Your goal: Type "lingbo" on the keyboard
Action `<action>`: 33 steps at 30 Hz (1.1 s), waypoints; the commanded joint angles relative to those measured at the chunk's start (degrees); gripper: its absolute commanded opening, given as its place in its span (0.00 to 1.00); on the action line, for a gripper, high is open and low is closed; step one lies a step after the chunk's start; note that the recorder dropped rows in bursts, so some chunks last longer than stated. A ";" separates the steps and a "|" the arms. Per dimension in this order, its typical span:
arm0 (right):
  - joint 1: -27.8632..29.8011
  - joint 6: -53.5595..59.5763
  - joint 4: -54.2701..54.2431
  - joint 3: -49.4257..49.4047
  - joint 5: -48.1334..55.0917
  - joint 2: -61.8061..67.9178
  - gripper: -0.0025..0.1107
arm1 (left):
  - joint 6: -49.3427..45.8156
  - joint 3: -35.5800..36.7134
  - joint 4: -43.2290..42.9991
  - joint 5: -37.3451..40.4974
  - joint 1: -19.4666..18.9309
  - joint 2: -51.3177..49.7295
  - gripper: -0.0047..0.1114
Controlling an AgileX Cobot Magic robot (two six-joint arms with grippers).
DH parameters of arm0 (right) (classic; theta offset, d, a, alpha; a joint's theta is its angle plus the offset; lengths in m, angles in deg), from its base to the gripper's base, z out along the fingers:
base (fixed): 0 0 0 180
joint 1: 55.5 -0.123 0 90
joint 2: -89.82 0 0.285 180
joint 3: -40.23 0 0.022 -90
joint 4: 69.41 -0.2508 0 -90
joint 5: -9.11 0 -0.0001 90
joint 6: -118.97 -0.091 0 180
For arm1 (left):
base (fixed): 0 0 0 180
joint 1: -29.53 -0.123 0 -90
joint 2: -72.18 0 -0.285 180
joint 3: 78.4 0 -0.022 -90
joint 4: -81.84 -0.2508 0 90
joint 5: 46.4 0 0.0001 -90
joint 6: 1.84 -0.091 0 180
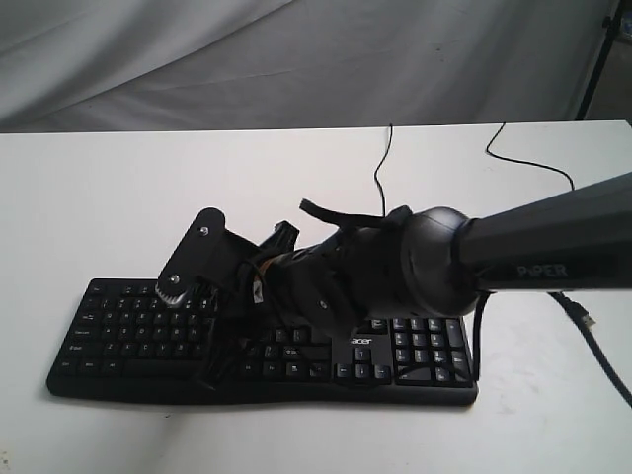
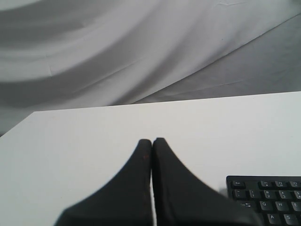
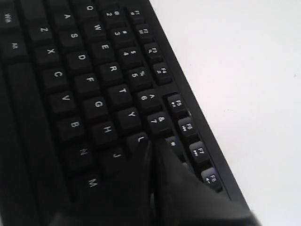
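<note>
The black keyboard (image 1: 128, 336) lies across the front of the white table, its "acer" logo beside the number pad. My right arm reaches across from the right, and my right gripper (image 1: 223, 334) is low over the middle of the letter block. In the right wrist view the right gripper (image 3: 153, 142) is shut with nothing in it. Its tips are down on the keyboard (image 3: 94, 89), beside the U and J keys and just under the 8; the key below them is hidden. My left gripper (image 2: 151, 140) is shut and empty over bare table, left of the keyboard (image 2: 270, 197) corner.
The keyboard's thin cable (image 1: 379, 168) runs to the table's far edge. A loose black USB cable (image 1: 591, 331) lies on the right, trailing off the table. Grey cloth (image 1: 296, 59) hangs behind the table. The left arm does not show in the exterior view.
</note>
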 commanded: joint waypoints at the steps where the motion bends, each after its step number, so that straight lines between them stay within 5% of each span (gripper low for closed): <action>1: -1.77 -0.79 0.71 -0.07 0.98 -1.26 0.02 | 0.16 0.29 0.03 -0.24 0.22 -0.18 0.05; 33: -4.28 -0.79 -1.05 -0.07 -4.03 3.11 0.02 | 0.16 0.29 0.03 -0.24 0.22 -0.18 0.05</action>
